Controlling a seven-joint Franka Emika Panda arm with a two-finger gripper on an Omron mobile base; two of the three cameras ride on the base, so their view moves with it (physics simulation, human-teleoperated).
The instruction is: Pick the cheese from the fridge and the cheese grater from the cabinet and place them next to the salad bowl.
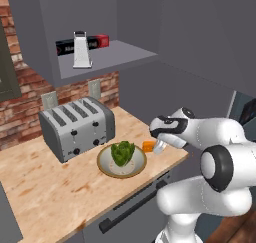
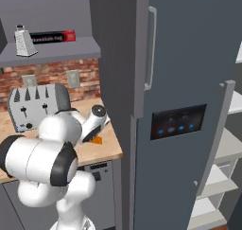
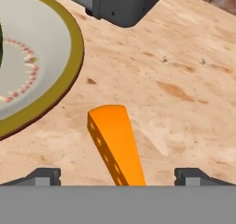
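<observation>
Two task items are seen apart from one another. In the left base view, the cheese grater [image 1: 82, 50] stands upright at the upper left of the frame on the shelf of the cabinet [image 1: 125, 54], with a long black-and-red box [image 1: 97, 41] lying behind it. Below, at centre left, a silver toaster [image 1: 76, 127] is set on the wooden counter [image 1: 50, 187] against the brick wall [image 1: 25, 112]. Just right of the toaster, near the frame's centre, the salad bowl [image 1: 107, 164] is placed with its lettuce [image 1: 122, 153] heaped in the middle. Immediately right of the bowl's rim, the cheese [image 1: 148, 146] is laid on the counter, just beside the bowl and apparently not touching it. The gripper [image 1: 159, 147] is held directly at the wedge's right side; its contact with the cheese is hard to judge from this angle.

In the hand view, the bowl's rim is seen at the upper left, and the cheese [image 3: 115, 142] is lying flat on the wood at lower centre. The two dark fingertips [image 3: 44, 176] are spread wide at the bottom corners, well clear of the wedge on either side, so nothing is gripped.

In the right base view, the fridge [image 2: 189, 106] is found at the right of the frame, its door swung open and white shelves exposed at the far right.
</observation>
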